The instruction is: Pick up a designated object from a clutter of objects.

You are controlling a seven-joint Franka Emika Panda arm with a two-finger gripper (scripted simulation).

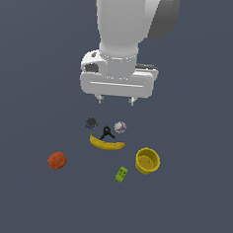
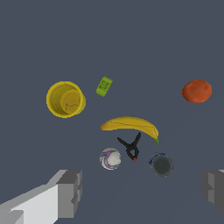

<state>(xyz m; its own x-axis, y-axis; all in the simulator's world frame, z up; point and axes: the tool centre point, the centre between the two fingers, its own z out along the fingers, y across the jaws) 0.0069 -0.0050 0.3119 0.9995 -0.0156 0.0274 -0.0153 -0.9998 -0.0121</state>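
Note:
The small green studded brick [image 1: 121, 174] lies on the dark floor between the yellow bowl [image 1: 147, 160] and the banana [image 1: 107, 143]; it also shows in the wrist view [image 2: 104, 86]. My gripper [image 1: 116, 99] hangs high above the clutter, over the dark-topped can, the black-red clamp [image 1: 107, 132] and the pale ball [image 1: 119, 127]. Its jaws stand wide apart and empty. In the wrist view the fingers [image 2: 70, 194] frame the can, clamp [image 2: 131, 147] and pale ball [image 2: 110, 158].
The orange-red ball [image 1: 57, 160] lies apart at the exterior view's left, and in the wrist view [image 2: 197, 91]. The banana [image 2: 130, 125] and yellow bowl [image 2: 65, 99] lie beside the brick. The floor is flat dark grey.

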